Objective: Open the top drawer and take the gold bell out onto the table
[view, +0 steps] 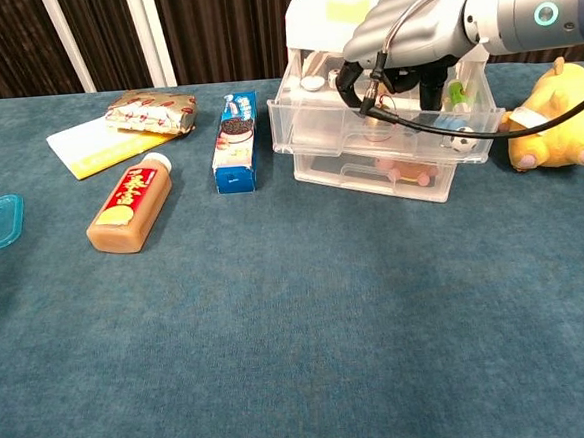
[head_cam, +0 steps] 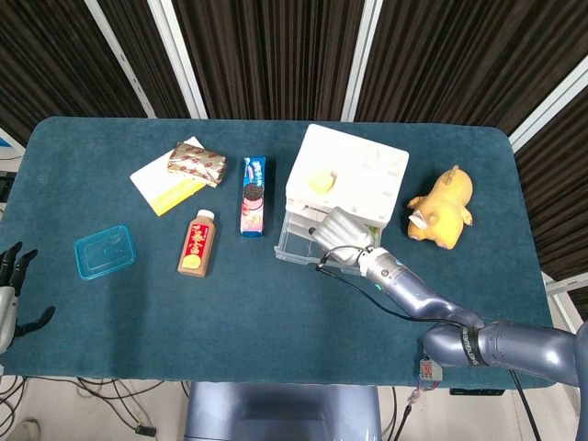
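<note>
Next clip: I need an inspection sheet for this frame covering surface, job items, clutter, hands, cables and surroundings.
Surface: teal cloth table, flat.
Job's things: white drawer unit; its clear top drawer is pulled open. Gold bell: not clearly seen, hidden under the hand.
Clutter: brown drink bottle lying down, cookie box, snack pack on a yellow-white booklet, blue lid, yellow plush toy.
Hands: right hand reaches down into the top drawer, grasp unclear; left hand at the table's edge, fingers spread, holding nothing.
Cables: black cable looping off the right hand.
Surroundings: dark curtains behind.
</note>
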